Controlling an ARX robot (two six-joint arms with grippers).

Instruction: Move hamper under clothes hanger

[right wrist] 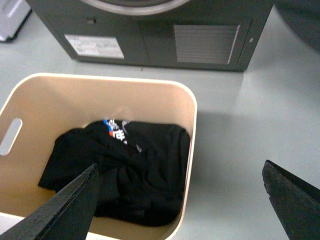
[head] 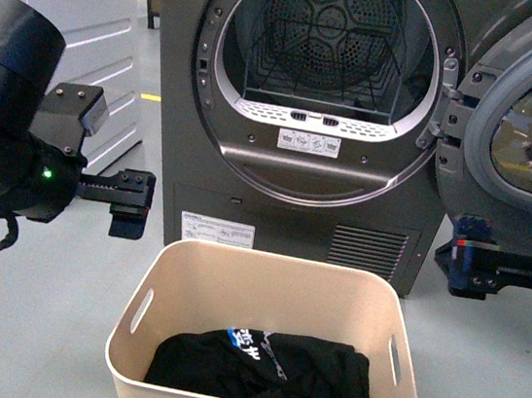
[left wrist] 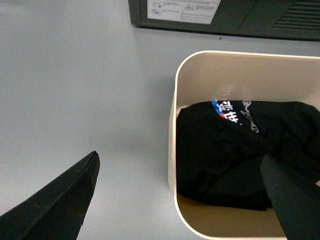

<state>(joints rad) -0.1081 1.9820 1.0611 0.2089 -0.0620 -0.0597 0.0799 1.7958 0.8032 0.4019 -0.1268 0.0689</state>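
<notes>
**Hamper on the floor before the open dryer, both pincers spread wide**

Grey, smooth floor (head: 33,325) runs up to a dark grey dryer (head: 295,203), whose round door (head: 525,96) is swung open to the right so that the perforated drum (head: 332,31) shows. A pale panelled cabinet (head: 85,8) stands in the left background.

The hamper (head: 273,293) sits on the floor just in front of the dryer, centred below the drum opening and close to the dryer's lower panel. It is beige, with rounded corners and a slot handle in each end wall. A crumpled black garment (head: 273,372) with a blue and white print lies on its bottom.

The left pincer (head: 133,203) hangs beside the hamper's left end, higher than the rim and not touching it. In the left wrist view its fingers (left wrist: 65,200) are spread wide, one over bare floor, the other over the garment, with the end wall between them.

The right pincer (head: 469,257) hangs off the right end, also clear of the rim. Its fingers (right wrist: 65,210) are equally far apart, one over the garment, the other over the floor outside. Neither pincer holds anything.
</notes>
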